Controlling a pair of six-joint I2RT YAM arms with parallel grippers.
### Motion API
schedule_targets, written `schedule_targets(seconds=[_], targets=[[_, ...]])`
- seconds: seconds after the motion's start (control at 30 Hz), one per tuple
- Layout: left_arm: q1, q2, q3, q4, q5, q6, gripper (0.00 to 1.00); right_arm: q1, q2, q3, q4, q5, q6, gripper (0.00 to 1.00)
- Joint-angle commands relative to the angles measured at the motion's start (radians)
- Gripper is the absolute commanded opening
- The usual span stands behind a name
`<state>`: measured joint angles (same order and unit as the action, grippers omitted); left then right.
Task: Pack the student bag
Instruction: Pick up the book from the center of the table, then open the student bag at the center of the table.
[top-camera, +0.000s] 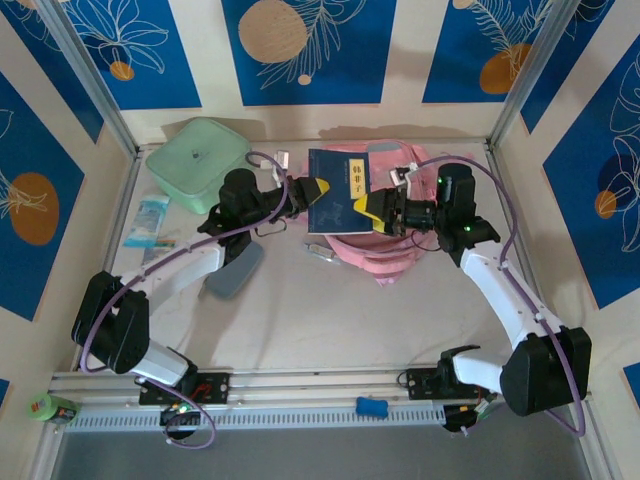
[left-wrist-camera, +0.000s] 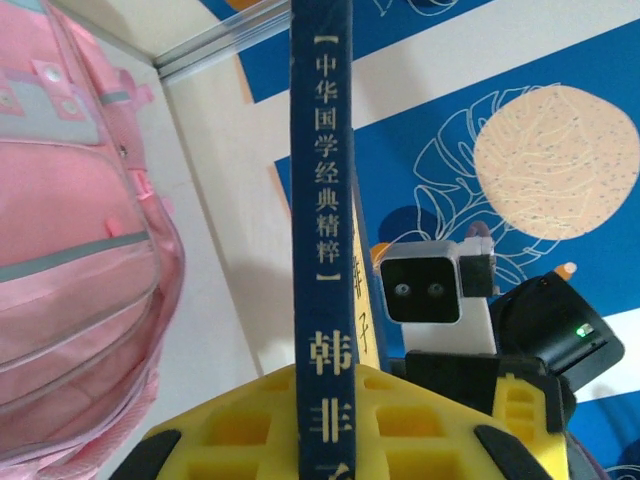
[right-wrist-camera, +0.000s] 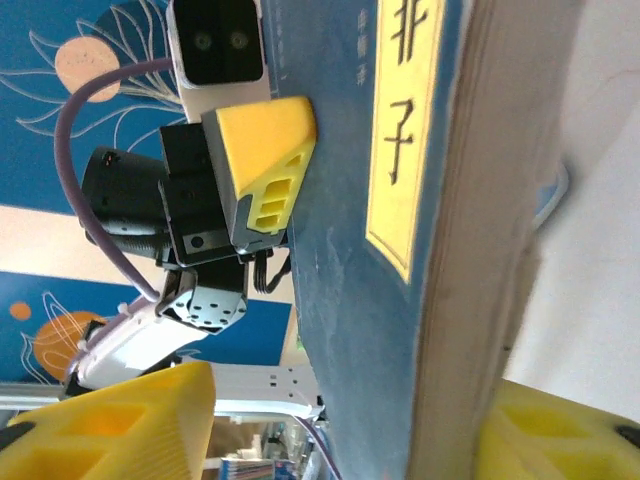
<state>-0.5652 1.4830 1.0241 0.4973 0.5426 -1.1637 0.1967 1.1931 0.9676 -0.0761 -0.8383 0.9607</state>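
Observation:
A dark blue book (top-camera: 338, 190) with a yellow title label is held level, cover up, above the pink student bag (top-camera: 385, 255), which lies at the back of the table. My left gripper (top-camera: 312, 190) is shut on the book's spine edge; in the left wrist view the spine (left-wrist-camera: 320, 200) runs up between the yellow fingers (left-wrist-camera: 240, 420), with the bag (left-wrist-camera: 70, 250) at the left. My right gripper (top-camera: 375, 212) straddles the opposite, page edge. In the right wrist view the book (right-wrist-camera: 400, 250) is between its jaws (right-wrist-camera: 340, 430); a gap shows between the left finger (right-wrist-camera: 110, 420) and the cover.
A mint green zip case (top-camera: 197, 160) sits at the back left. A small blue-and-white packet (top-camera: 148, 222) lies by the left wall, and a grey flat pouch (top-camera: 235, 270) lies beside the left arm. Walls close in on three sides.

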Motion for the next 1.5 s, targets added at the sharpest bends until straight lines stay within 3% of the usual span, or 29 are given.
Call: schedule_targets(seconds=[0.0,0.07,0.37,0.43,0.5,0.7,0.83,0.97,1.07,1.47], targets=[[-0.007,-0.036,0.039,-0.057,-0.017,0.076,0.0,-0.011,-0.017,0.017,-0.015,-0.013,-0.017,0.45],[-0.01,-0.041,0.045,-0.082,-0.024,0.093,0.0,-0.012,-0.008,0.023,-0.038,-0.012,-0.032,0.33],[-0.032,-0.044,0.087,-0.172,-0.028,0.154,0.01,-0.032,-0.011,0.044,-0.163,0.02,-0.125,0.01],[-0.033,-0.051,0.096,-0.226,-0.042,0.188,0.23,-0.057,-0.022,0.058,-0.211,0.032,-0.15,0.0],[-0.033,-0.065,0.113,-0.324,-0.075,0.272,0.32,-0.085,-0.036,0.078,-0.276,0.046,-0.183,0.0],[-0.046,-0.017,0.182,-0.586,-0.185,0.661,0.46,-0.192,-0.089,0.155,-0.575,0.223,-0.278,0.0],[-0.119,0.053,0.243,-0.686,-0.261,0.921,0.58,-0.34,-0.144,0.124,-0.629,0.18,-0.275,0.0],[-0.178,0.173,0.373,-0.817,-0.329,1.119,0.63,-0.457,-0.188,0.118,-0.702,0.213,-0.317,0.0],[-0.202,0.261,0.435,-0.821,-0.338,1.201,0.66,-0.533,-0.204,0.11,-0.733,0.242,-0.327,0.0],[-0.281,0.641,0.812,-0.934,-0.413,1.433,0.71,-0.642,-0.198,0.04,-0.695,0.349,-0.318,0.0]])
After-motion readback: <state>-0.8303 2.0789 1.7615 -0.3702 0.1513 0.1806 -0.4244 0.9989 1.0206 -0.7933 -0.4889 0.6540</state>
